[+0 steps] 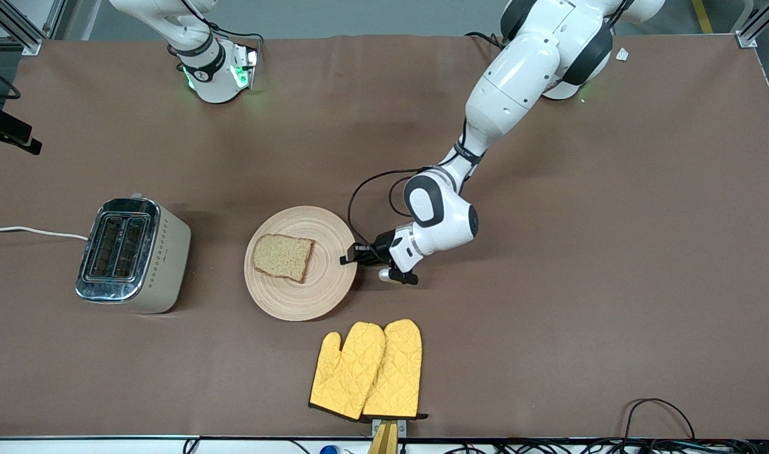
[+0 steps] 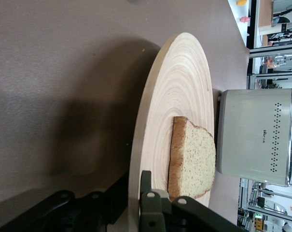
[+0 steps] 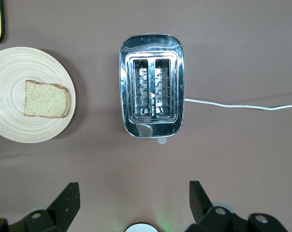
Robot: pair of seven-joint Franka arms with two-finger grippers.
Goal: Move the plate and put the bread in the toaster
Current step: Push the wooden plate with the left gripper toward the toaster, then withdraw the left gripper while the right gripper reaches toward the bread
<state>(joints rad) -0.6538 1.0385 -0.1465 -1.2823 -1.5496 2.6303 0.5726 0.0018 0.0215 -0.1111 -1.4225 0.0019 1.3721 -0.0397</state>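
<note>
Bread (image 1: pixel 283 256): brown, speckled, dark-crusted, roughly square.

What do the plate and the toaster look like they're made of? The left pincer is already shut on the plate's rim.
The plate looks like light wood or bamboo with a matte finish: pale beige with fine concentric ring grooves. The toaster has a shiny chrome-like top that mirrors its surroundings; its cream sides with dotted patterns look like painted metal or plastic, which the look leaves open.

Robotics lab, not a kitchen. Two Franka arms (image 1: pixel 517 82) bolted to a brown-covered table (image 1: pixel 611 252) with aluminium framing (image 1: pixel 753 28) at its corners; loose cables (image 1: pixel 662 441) along the edge, more rigs in the left wrist view
</note>
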